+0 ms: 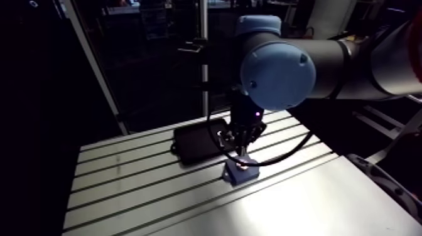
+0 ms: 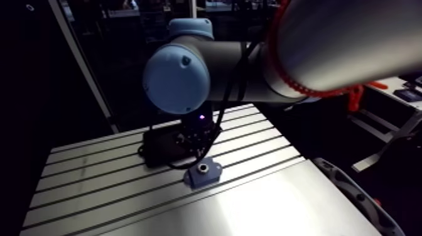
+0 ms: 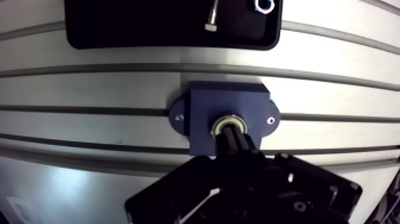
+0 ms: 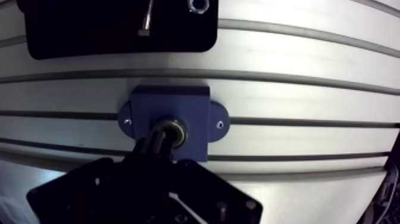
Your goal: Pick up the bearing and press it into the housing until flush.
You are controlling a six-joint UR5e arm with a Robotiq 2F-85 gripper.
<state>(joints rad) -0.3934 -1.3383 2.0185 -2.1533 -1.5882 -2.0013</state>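
A blue housing (image 3: 202, 119) with two mounting ears lies flat on the slotted table (image 3: 89, 89). The metal bearing (image 3: 228, 124) sits in its round bore, its rim showing as a bright ring. My gripper (image 3: 233, 140) stands directly over the housing, its dark fingers closed together with nothing between them, their tips resting on the bearing's near edge and hiding part of it. In the arm view the gripper (image 1: 242, 150) comes straight down onto the housing (image 1: 240, 173).
Just beyond the housing, ahead of the gripper, lies a black tray (image 3: 119, 27) holding a bolt (image 3: 211, 16) and a nut (image 3: 263, 5). A smooth metal plate (image 1: 301, 207) covers the table's near side.
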